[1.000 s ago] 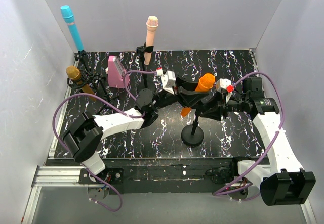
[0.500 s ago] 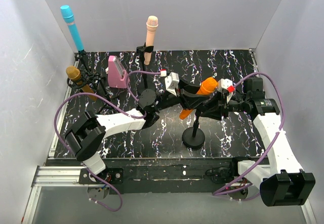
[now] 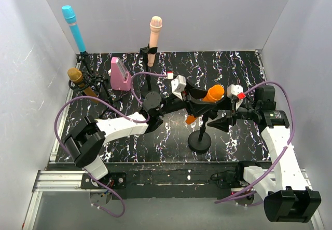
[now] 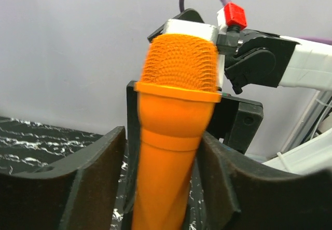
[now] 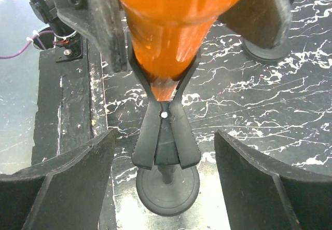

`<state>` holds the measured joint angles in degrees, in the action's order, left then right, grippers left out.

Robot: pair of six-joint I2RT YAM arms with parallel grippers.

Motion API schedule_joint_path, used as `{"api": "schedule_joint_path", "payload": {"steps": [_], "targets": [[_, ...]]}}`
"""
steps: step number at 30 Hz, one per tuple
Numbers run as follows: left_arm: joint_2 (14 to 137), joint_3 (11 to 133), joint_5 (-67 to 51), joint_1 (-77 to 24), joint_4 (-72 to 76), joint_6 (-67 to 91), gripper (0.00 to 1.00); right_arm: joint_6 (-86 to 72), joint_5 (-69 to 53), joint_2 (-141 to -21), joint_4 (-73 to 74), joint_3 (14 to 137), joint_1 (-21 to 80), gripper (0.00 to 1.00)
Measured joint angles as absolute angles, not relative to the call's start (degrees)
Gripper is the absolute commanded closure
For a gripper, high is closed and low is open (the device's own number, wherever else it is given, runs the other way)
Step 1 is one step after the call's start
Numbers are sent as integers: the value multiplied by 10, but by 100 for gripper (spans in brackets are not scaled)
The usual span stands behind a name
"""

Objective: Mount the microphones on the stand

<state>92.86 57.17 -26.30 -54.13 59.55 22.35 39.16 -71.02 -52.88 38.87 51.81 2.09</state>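
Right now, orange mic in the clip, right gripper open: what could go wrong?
1. The orange microphone rests tilted in the clip; if not fully seated, it may slide out.
2. The left gripper closely flanks its body; pulling away sideways could drag it free.
3. The stand base is small; a nudge could topple it.

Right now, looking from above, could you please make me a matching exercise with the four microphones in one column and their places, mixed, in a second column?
Things:
1 blue microphone
2 gold microphone
3 orange microphone
4 peach microphone

Places:
A in the clip of the front stand
B back left corner
C back middle, upright
D left edge, tilted

Pairs: 1-B, 2-D, 3-A, 4-C
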Motion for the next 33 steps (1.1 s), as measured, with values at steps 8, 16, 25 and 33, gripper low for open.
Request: {"api": "schedule_joint_path", "payload": {"steps": [8,16,25,33], "targets": [[895,572,-244,-544,532,225,14,400,-723,-506,396,506,-17,16],[797,566,-215,-544,475,191,5,421,-738,-494,409,488,-37,15],[636,441,-160,-544,391,145,2,526,-748,-483,460,426,-37,15],[443,276,-72,-544,303,173,2,547,-761,-490,441,373,-37,23]]}}
